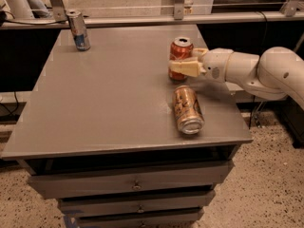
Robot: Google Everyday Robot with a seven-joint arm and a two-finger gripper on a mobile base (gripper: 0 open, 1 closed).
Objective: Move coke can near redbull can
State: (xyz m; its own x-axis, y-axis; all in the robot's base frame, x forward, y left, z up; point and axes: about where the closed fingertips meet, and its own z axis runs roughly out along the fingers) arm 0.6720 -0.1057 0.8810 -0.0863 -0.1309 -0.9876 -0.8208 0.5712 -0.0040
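Note:
The coke can (pixel 181 48), red with a silver top, stands upright at the right side of the grey table (pixel 109 99). My gripper (pixel 189 61) reaches in from the right and is closed around the can's lower part, with one cream finger (pixel 183 68) across its front and the other behind it. The redbull can (pixel 79 30), slim and silver with a blue lower part, stands upright at the table's far left corner, far from the coke can.
A copper-gold can (pixel 187 109) lies on its side just in front of the gripper, near the table's right front edge. Drawers (pixel 135 184) sit under the tabletop. A rail (pixel 156 19) runs behind the table.

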